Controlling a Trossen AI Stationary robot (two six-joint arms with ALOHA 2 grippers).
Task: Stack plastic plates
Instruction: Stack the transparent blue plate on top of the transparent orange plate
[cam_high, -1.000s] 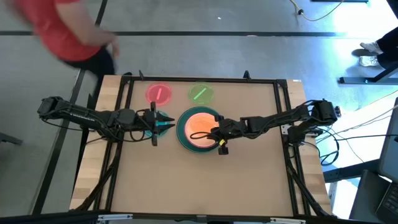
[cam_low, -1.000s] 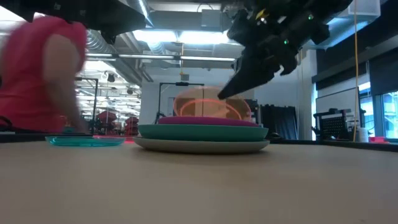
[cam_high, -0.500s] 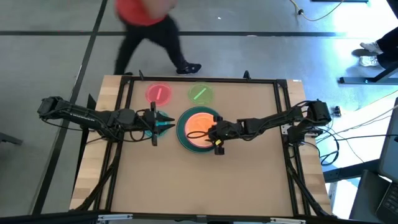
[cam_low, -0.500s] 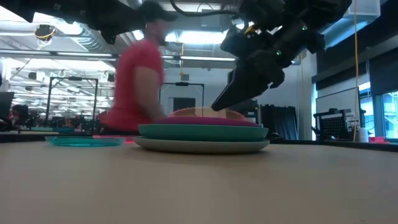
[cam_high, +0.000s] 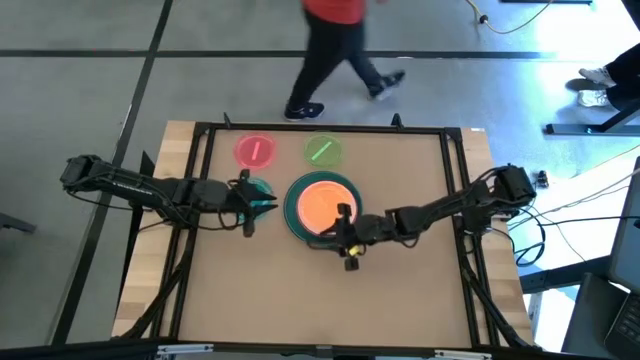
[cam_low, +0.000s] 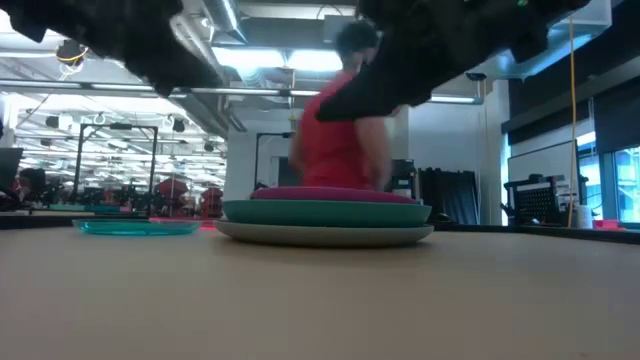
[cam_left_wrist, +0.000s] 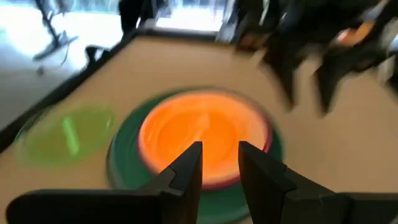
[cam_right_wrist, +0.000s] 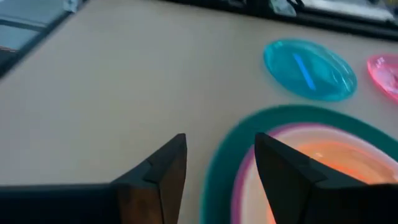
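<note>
Right gripper (cam_high: 348, 244): at the 5 o'clock edge of the plate stack (cam_high: 321, 207), fingers spread with nothing between them; in the right wrist view the two dark fingers (cam_right_wrist: 155, 173) stand apart across the stack's rim, the left one over bare table, the right one over the plates. In the low view this arm is only a dark mass cut off at the upper frame.

Left gripper (cam_high: 247, 205): at 9 o'clock of the stack, over the small teal plate (cam_high: 257, 193), which it largely covers in the high view. Its fingers (cam_left_wrist: 186, 169) show a narrow gap and hold nothing.

Plate stack: near table centre. Orange plate (cam_high: 322, 204) on top, pink plate (cam_right_wrist: 249, 180) beneath it, large teal plate (cam_low: 325, 211) under that, a pale plate (cam_low: 325, 233) at the base. Any further plates inside the stack are hidden.

Small teal plate, continued: flat on the table, apart from the stack, with a blue streak across its face in the right wrist view.

Red plate (cam_high: 255, 150): flat at 11 o'clock of the stack, toward the far edge, a pale streak across it.

Green plate (cam_high: 322, 150): flat at 12 o'clock of the stack, beside the red one, likewise streaked.

Writing: no readable label or brand on any item.

Person (cam_high: 340, 45): beyond the far edge of the table, red top, dark trousers, blurred, cut off by the upper frame in the high view.
</note>
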